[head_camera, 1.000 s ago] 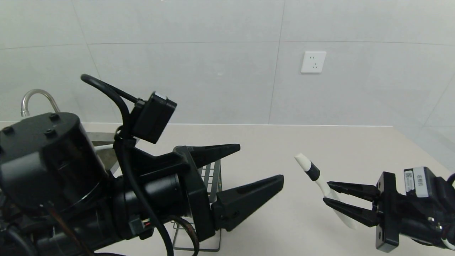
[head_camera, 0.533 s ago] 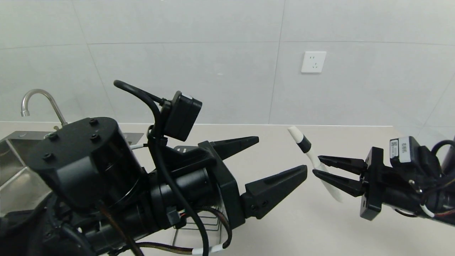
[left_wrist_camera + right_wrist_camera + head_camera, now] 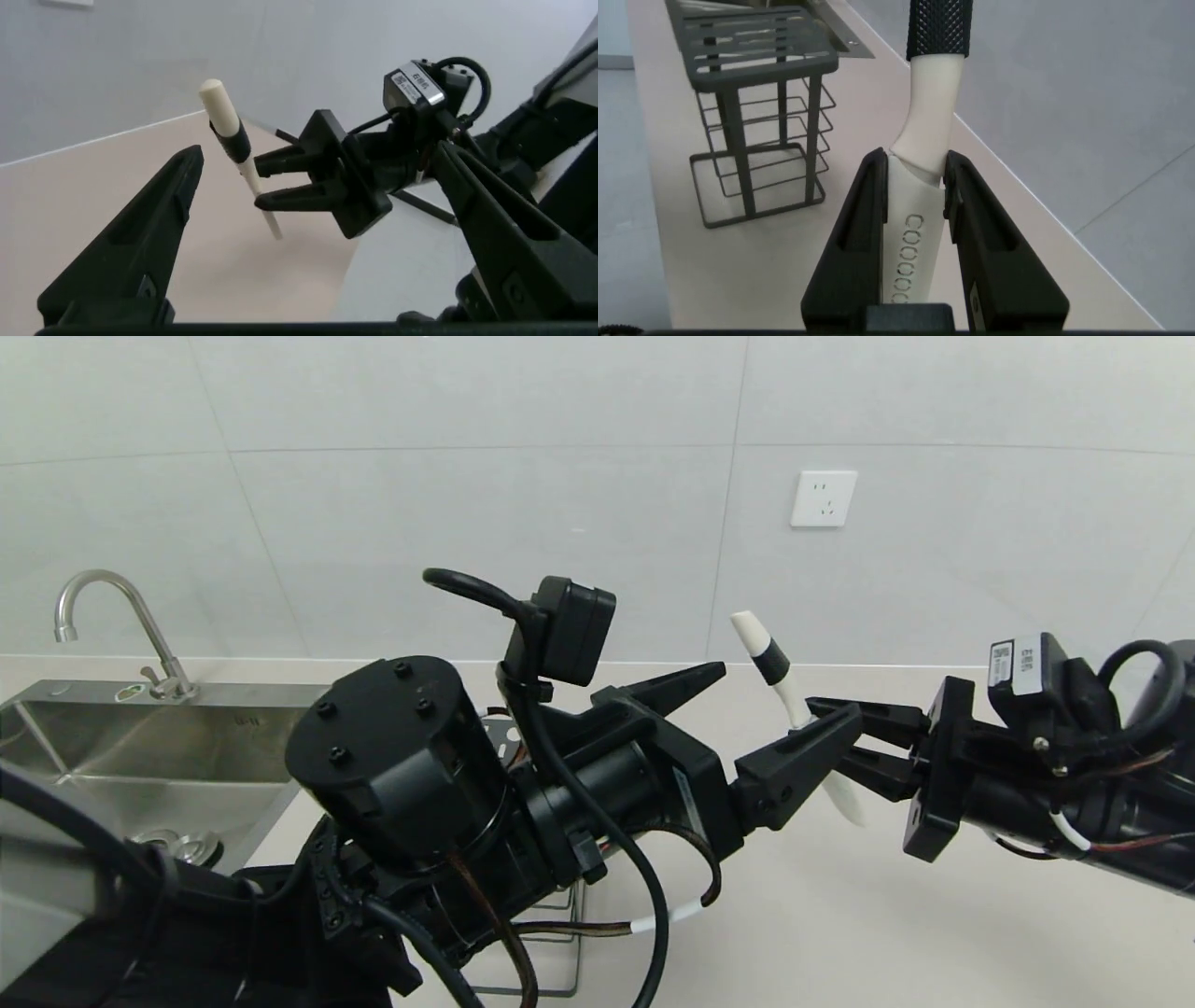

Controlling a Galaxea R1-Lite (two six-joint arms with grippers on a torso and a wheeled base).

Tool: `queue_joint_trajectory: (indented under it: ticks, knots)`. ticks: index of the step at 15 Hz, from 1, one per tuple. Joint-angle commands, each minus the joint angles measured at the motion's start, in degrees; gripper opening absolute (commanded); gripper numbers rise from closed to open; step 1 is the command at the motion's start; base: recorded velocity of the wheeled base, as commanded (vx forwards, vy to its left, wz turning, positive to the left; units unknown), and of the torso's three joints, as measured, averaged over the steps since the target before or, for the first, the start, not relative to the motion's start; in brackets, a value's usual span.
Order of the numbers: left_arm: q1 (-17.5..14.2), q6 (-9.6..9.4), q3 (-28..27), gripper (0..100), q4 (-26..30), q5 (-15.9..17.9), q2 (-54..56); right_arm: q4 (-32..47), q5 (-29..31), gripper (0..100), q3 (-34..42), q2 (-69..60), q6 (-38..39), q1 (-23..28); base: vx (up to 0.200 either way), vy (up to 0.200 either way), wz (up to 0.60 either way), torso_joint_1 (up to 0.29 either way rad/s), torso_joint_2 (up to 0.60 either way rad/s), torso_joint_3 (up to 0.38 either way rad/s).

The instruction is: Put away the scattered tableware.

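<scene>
Against the earlier frames, the left gripper [image 3: 792, 689] has moved level across toward the right arm, uncovering the sink [image 3: 140, 747] behind it. The right gripper [image 3: 260, 180] has risen a little and come in to meet it, bringing the white utensil [image 3: 773, 665] up with it. The gap between the two grippers, wide one second ago, has closed: in the head view the lower left finger now overlaps the right fingers.

Left fingers [image 3: 140, 243]: spread wide, holding nothing. In the left wrist view the utensil stands between them, apart from both. Whether the lower finger touches the right gripper cannot be told.

Right fingers [image 3: 859, 233]: closed on the utensil's flat white blade. The black-banded handle rises above the fingertips, tilted away from them, and the blade's end hangs just below them.

Progress: the utensil is lifted clear of the desk and held in the air, so the pick-up is done. It is not yet stowed. The wire rack [image 3: 747, 42] stands on the desk well below and behind the left fingers, toward the sink. By the pose, a hand-over from the right fingers to the left is likely in preparation. What then remains is the left grasp, the right release, the carry to the rack and the drop into it.
</scene>
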State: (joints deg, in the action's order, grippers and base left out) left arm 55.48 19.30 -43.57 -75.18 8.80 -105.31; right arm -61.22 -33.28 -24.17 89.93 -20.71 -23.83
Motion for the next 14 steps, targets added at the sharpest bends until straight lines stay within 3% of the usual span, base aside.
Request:
queue_joint_trajectory:
  ticks: [1, 6, 14]
  knots:
    - [0.1, 0.04, -1.6, 100, -0.9, -0.1, -1.3, 0.0, 0.1, 0, -1.1, 0.2, 0.1, -2.0, 0.000, 0.000, 0.00, 0.000, 0.00, 0.000]
    - [-0.3, -0.05, -1.8, 100, -5.6, -0.2, -2.6, -0.2, 0.1, 0, -2.7, 0.0, 0.2, -3.0, 0.000, 0.000, 0.00, 0.000, 0.00, 0.000]
    - [-1.1, 0.04, -5.8, 100, -6.5, -0.6, -4.5, -1.2, 0.1, 0, -3.2, -0.2, 0.9, -6.4, 0.000, 0.000, 0.00, 0.000, 0.00, 0.000]
